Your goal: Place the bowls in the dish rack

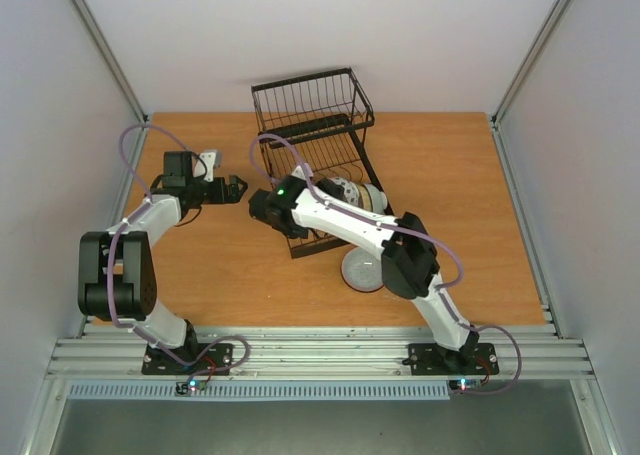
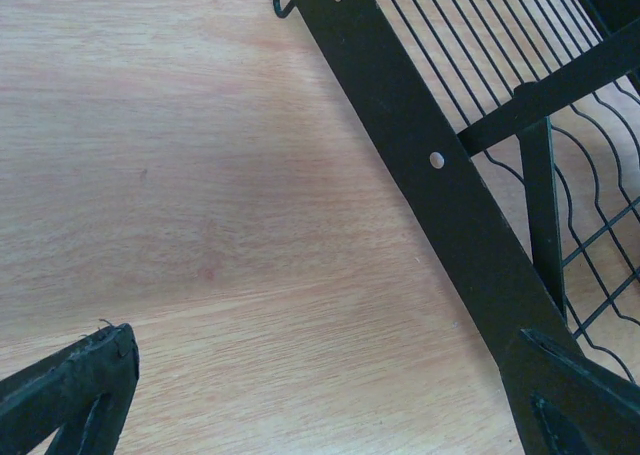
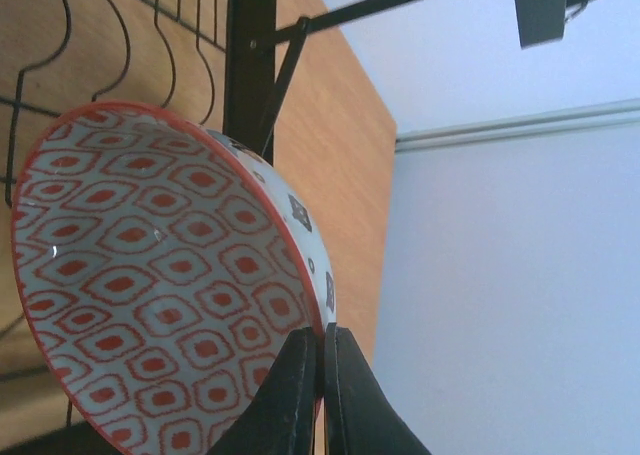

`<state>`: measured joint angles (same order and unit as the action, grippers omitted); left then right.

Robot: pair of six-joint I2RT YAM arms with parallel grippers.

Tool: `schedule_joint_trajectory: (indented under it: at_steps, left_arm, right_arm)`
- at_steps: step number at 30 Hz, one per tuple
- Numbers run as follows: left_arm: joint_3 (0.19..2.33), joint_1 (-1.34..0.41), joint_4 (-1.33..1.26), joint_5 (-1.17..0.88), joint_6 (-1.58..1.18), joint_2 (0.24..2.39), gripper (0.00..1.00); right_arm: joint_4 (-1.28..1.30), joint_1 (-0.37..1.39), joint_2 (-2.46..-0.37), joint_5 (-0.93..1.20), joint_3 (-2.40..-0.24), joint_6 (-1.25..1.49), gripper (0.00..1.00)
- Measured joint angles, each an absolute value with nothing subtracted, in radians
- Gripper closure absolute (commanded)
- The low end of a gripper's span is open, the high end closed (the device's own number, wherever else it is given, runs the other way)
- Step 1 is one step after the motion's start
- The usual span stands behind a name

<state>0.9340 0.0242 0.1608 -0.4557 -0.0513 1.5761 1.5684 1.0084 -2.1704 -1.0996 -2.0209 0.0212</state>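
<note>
The black wire dish rack (image 1: 318, 145) stands at the table's middle, its tall basket at the far end. Two bowls (image 1: 347, 191) stand on edge in its near slots. A pale bowl (image 1: 362, 272) lies on the table in front of the rack, partly under my right arm. My right gripper (image 1: 260, 207) is at the rack's near left corner. In the right wrist view it (image 3: 322, 347) is shut on the rim of a blue-white bowl with a red patterned inside (image 3: 150, 285), held tilted beside the rack's wires (image 3: 250, 45). My left gripper (image 1: 237, 189) is open and empty, left of the rack (image 2: 440, 165).
Grey walls close in the table on the left, the right and the back. Bare wood (image 1: 200, 265) lies left of the rack, and more wood (image 1: 460, 185) to its right. My right arm (image 1: 345, 223) crosses over the rack's near end.
</note>
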Motion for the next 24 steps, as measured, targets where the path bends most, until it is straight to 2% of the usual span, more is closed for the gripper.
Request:
schedule_joint_trajectory:
  at_steps: [8,24]
  left_arm:
    - [0.934,0.024,0.161,-0.456,-0.052,1.580,0.01]
    - [0.934,0.024,0.161,-0.456,-0.052,1.580,0.01]
  right_arm:
    - [1.616,1.015,-2.320,-1.179,-2.093,0.149,0.99]
    - [1.631,1.003,-2.382,-1.201,-2.091,0.161,0.99]
